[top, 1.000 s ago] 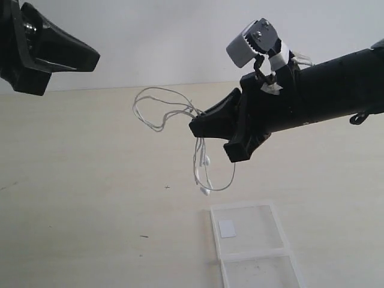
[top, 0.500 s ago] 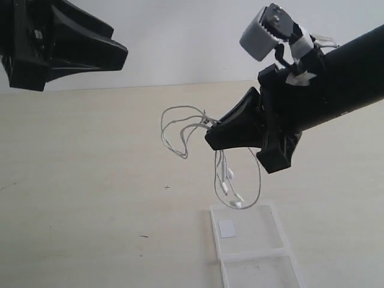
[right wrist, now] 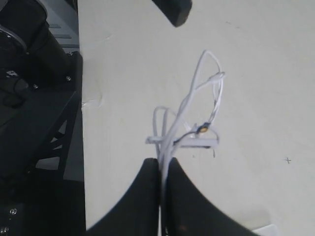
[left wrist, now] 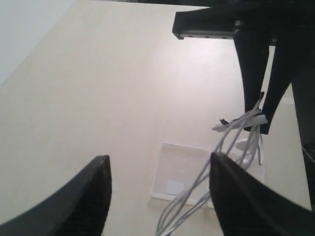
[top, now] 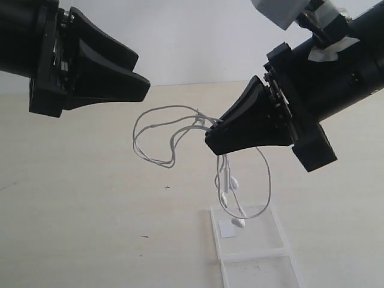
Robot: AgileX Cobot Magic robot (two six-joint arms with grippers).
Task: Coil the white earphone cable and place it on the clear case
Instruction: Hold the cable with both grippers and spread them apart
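The white earphone cable (top: 180,132) hangs in loose loops from my right gripper (top: 211,137), which is shut on the bundled strands (right wrist: 165,147). Its earbuds (top: 230,187) dangle just above the clear case (top: 249,237), which lies flat on the table with a small white sticker (top: 227,227) in its far half. My left gripper (top: 144,90) hovers open up and to the left of the cable loops, holding nothing. Through the left wrist view the case (left wrist: 170,179) lies below, with cable strands (left wrist: 206,194) crossing between the open fingers.
The pale wooden table (top: 78,204) stretches around the case. In the right wrist view a black robot base and frame (right wrist: 34,98) stand along the table's edge.
My right gripper carried the cable up and toward the camera, so the earbuds now hang over the case's far half. The left gripper has swung in closer from the left.
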